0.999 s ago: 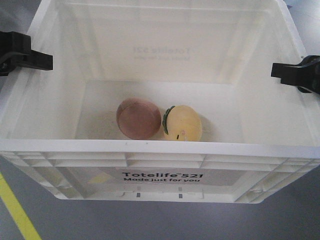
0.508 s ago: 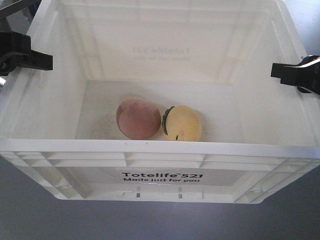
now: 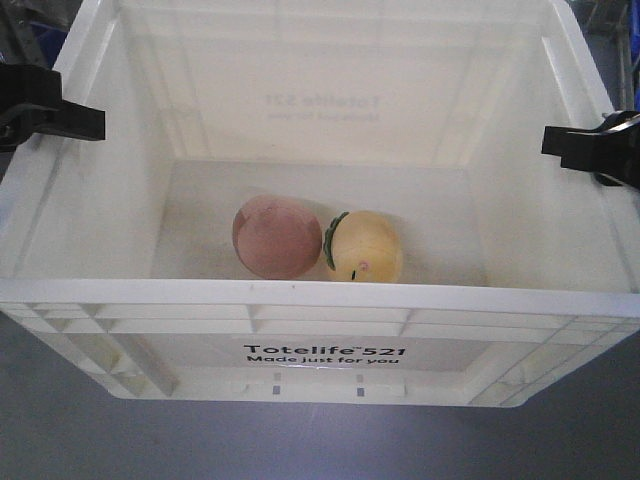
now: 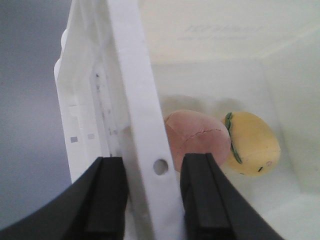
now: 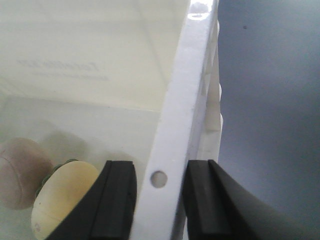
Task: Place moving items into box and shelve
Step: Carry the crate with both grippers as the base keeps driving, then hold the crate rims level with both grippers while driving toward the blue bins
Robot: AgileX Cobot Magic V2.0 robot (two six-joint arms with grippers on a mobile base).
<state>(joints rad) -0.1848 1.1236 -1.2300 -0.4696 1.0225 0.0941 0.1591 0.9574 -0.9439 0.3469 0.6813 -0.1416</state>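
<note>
The white box (image 3: 320,295), printed "Totelife 521", fills the front view and hangs above the grey floor. On its bottom lie the moving items side by side, touching: a dull pink-brown ball (image 3: 277,237) and a pale yellow egg-shaped toy (image 3: 366,247) with a green edge. My left gripper (image 3: 70,120) is shut on the box's left rim (image 4: 135,100), one finger on each side of the wall. My right gripper (image 3: 575,145) is shut the same way on the right rim (image 5: 185,100). The ball (image 4: 197,137) and yellow toy (image 5: 62,192) show past the fingers. The shelf is mostly out of view.
Grey floor (image 3: 300,440) lies under and around the box. Dark and blue shapes (image 3: 30,30) show past the box's far left corner, and a bit of blue (image 3: 628,30) past the far right corner.
The yellow floor line at the lower left has slid out of view and the background behind the box has shifted. Both grippers keep their hold on the rims.
</note>
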